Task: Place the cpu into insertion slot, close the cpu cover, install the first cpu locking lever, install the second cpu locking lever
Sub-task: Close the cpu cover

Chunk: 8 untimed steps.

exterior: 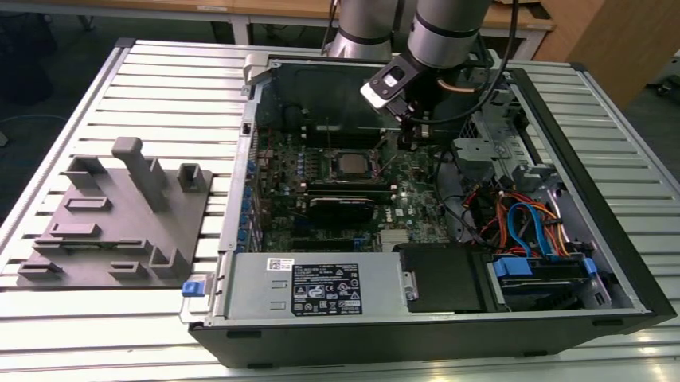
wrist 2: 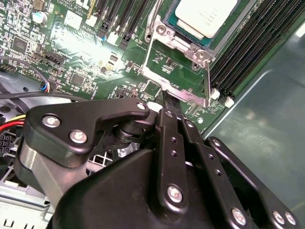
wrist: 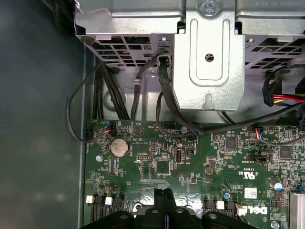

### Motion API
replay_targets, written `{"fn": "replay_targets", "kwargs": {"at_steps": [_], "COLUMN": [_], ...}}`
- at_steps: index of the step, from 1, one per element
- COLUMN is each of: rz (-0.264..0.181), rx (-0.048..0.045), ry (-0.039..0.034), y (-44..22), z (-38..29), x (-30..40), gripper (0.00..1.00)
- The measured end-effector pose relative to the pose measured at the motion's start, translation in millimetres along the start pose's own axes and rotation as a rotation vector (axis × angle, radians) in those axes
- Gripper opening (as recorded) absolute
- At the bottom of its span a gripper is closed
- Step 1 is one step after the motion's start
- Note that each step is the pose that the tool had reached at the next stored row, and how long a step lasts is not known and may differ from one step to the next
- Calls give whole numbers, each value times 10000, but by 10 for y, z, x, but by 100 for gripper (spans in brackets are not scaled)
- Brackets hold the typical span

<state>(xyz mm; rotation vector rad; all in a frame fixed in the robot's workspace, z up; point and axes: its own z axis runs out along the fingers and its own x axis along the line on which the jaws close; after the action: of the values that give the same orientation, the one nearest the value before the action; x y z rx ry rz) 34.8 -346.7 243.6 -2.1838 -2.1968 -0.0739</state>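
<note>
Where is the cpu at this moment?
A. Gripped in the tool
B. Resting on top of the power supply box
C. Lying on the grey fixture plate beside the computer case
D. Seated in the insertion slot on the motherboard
D: in the second wrist view the cpu lies flat inside the silver rim of the insertion slot, while the tool sits beside that rim, off the chip.

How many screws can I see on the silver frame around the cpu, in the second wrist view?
2: first screw at one corner of the frame, second screw at the corner nearer the memory slots. The gripper may hide more.
</note>
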Motion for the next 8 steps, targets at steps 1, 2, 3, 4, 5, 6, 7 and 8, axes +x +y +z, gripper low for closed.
{"fn": "replay_targets", "kwargs": {"at_steps": [1,2,3,4,5,6,7,8], "rz": [0,-1,-1,-1,-1,-1,-1,-1], "rx": [0,0,0,0,0,0,0,0], "ry": [-1,0,0,0,0,-1,-1,-1], "y": [-1,-2,-3,-4,-15,-29,-29,-29], "z": [0,0,0,0,0,0,0,0], "x": [0,0,0,0,0,0,0,0], "gripper": [11,11,11,11,11,11,11,11]}}
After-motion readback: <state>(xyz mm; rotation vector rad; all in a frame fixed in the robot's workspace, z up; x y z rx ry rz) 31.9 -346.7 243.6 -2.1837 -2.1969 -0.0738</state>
